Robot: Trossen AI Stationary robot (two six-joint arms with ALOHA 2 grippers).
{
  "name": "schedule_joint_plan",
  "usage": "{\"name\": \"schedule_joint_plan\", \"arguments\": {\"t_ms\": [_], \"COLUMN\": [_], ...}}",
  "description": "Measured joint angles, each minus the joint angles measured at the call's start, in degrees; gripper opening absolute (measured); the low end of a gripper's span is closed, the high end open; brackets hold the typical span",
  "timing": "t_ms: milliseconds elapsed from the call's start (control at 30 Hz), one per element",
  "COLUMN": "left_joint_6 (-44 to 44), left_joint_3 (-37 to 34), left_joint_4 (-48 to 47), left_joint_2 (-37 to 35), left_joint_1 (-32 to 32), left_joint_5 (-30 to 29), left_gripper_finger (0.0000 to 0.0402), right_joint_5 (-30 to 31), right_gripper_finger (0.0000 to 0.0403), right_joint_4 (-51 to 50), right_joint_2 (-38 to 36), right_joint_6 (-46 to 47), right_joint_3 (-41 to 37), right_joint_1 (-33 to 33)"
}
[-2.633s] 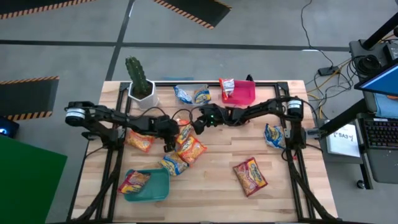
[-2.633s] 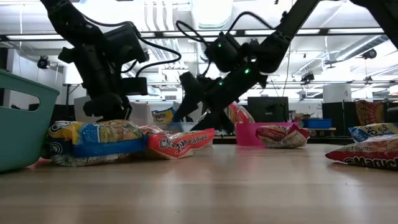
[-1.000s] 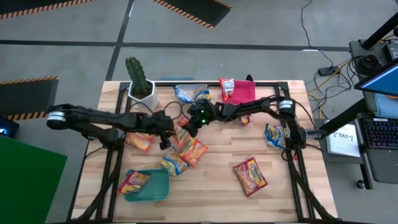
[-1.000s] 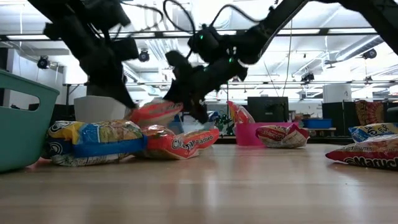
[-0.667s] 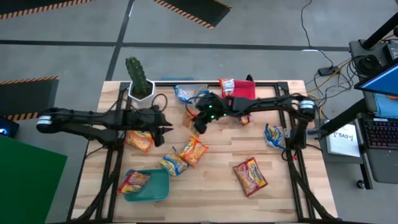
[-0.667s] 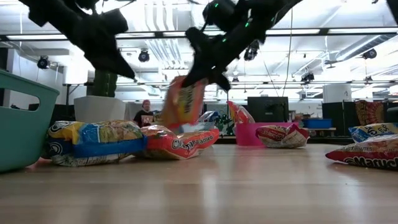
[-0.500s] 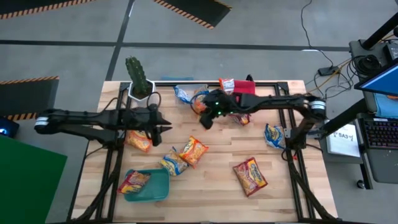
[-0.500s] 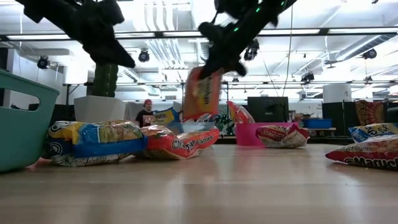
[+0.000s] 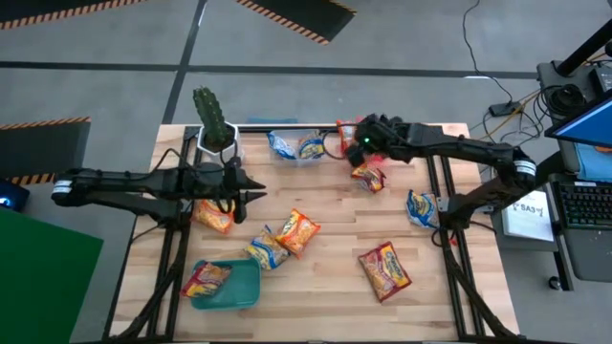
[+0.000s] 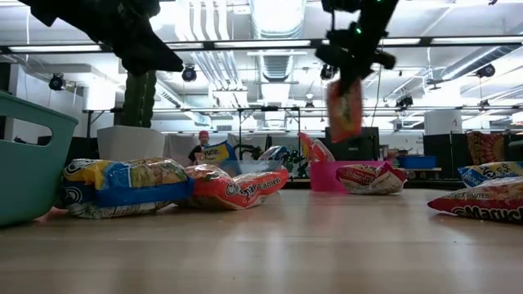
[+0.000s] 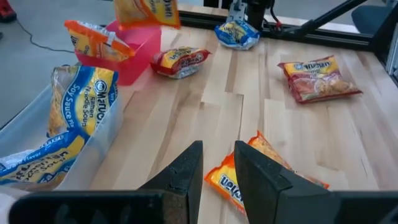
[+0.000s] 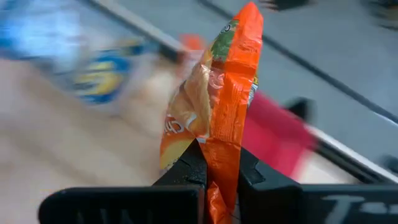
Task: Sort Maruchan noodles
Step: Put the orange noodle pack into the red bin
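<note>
My right gripper (image 10: 350,72) is shut on an orange noodle packet (image 10: 345,110) and holds it high, by the red bin (image 9: 375,143) at the table's far side. That bin holds one packet (image 9: 349,129). The clear bin (image 9: 295,145) holds blue-yellow packets. The teal bin (image 9: 229,287) at the near left holds one packet (image 9: 206,279). Loose packets lie flat on the table, among them an orange one (image 9: 297,229) and a red one (image 9: 384,269). My left gripper (image 11: 217,165) hovers left of the middle, open by a narrow gap, with nothing between its fingers. My right gripper pinches the orange packet by one end seam (image 12: 219,177) between its two fingers. The fingers come from above, slanting down. The packet hangs upright below them (image 10: 345,114), clear of the table and of the bins.
A potted cactus (image 9: 215,124) stands at the far left corner. Black frame rails (image 9: 449,229) run along the table's sides. More packets lie at the right edge (image 9: 421,208) and near the red bin (image 9: 368,177). Bare wood shows in the near middle (image 9: 325,287).
My right gripper has lifted the orange packet off the pile in the table's middle and carried it up and toward the far right, to the red bin; the packet now hangs upright. My left gripper has risen and drawn back a little toward the left.
</note>
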Motion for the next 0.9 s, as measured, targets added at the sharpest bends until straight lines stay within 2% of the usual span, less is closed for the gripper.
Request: {"name": "schedule_joint_plan", "arguments": {"t_ms": [67,200,433,700,900], "left_joint_6": [0.0,0.4,0.4,1.0,1.5], "left_joint_3": [0.0,0.0,0.0,0.0,0.0], "left_joint_4": [0.7,1.4,2.0,2.8,4.5], "left_joint_2": [0.2,0.5,0.7,2.2,3.5], "left_joint_1": [0.0,0.0,0.0,0.0,0.0], "left_joint_5": [0.0,0.0,0.0,0.0,0.0], "left_gripper_finger": [0.0075,0.0075,0.0075,0.0075,0.0075], "right_joint_5": [1.9,1.8,1.3,-2.0,-2.8], "right_gripper_finger": [0.0013,0.0013,0.0013,0.0013,0.0013], "right_joint_4": [-0.5,3.3,18.7,34.4,42.2], "right_joint_2": [-0.5,-0.4,0.5,0.4,0.4], "right_joint_6": [0.8,0.6,-1.0,-0.9,0.0], "right_joint_3": [-1.0,-3.8,-12.1,-21.0,-26.2], "right_joint_1": [-2.0,-6.5,-12.9,-15.4,-15.4]}}
